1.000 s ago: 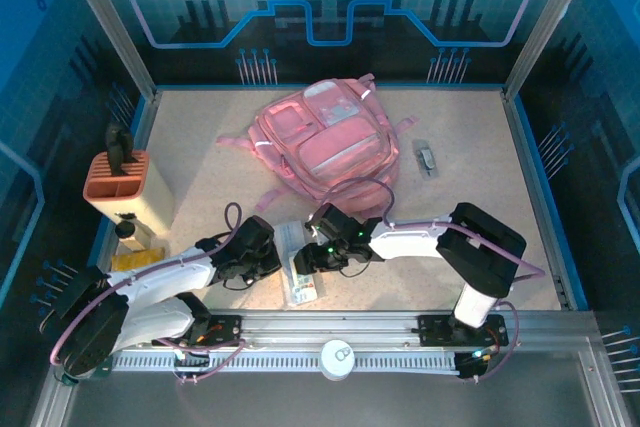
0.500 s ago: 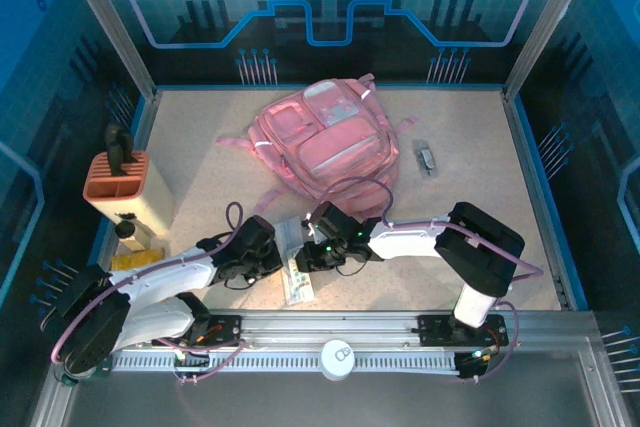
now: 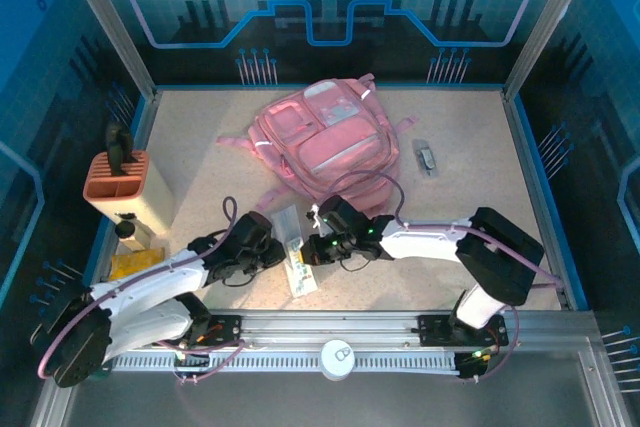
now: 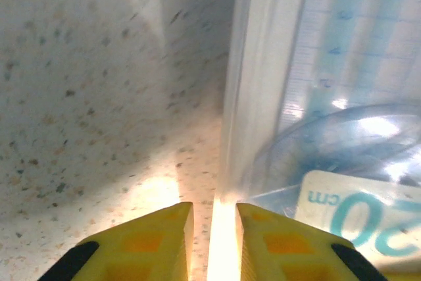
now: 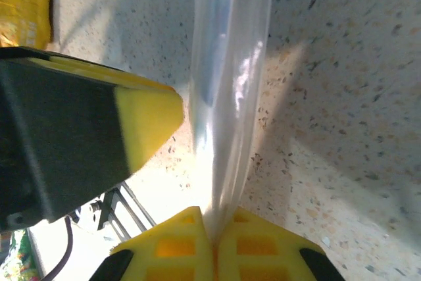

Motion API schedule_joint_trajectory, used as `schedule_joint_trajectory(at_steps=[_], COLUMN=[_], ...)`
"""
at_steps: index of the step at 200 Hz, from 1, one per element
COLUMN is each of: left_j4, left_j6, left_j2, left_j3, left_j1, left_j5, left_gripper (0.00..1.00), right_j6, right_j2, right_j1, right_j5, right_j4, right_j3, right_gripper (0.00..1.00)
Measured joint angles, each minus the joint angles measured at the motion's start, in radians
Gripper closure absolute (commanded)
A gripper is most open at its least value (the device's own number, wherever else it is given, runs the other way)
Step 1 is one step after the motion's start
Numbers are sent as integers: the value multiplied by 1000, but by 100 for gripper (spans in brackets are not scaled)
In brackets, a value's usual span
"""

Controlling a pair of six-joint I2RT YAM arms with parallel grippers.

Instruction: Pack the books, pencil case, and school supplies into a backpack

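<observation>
clear bag (image 3: 297,265) near backpack (image 3: 325,142) | likely light, floppy, slippery | hold by edge | right gripper (image 5: 215,228) clamped there | left gripper (image 4: 214,228) unclear

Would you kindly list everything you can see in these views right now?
backpack: one, pink, far centre of table
clear stationery packet: one, transparent, near centre, between the grippers
slotted holder: one, orange over cream, left edge
yellow bag: one, yellow, near left
small grey object: one, grey, right of backpack
table: one, speckled beige
left gripper: one, yellow pads, slightly open at packet's edge
right gripper: one, yellow pads, shut on packet
</observation>
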Motion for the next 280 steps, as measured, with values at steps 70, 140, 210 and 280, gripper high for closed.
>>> schedule_joint_trajectory(at_steps=[70, 140, 210, 280], left_j4=[-117, -81, -3, 31], left_j6=[286, 699, 1023, 1210], left_j2=[-1, 247, 598, 896], left_j3=[275, 519, 771, 1004], left_j1=[0, 0, 0, -14], left_j5=[-139, -203, -170, -208], left_gripper=[58, 38, 26, 27], right_j6=[-95, -212, -275, -281], right_j2=[-226, -376, -474, -517], right_j1=[-161, -387, -713, -931], right_j5=[-4, -56, -169, -201], right_j4=[-129, -336, -445, -474], right_j3=[-18, -17, -42, -125], right_gripper=[100, 99, 99, 100])
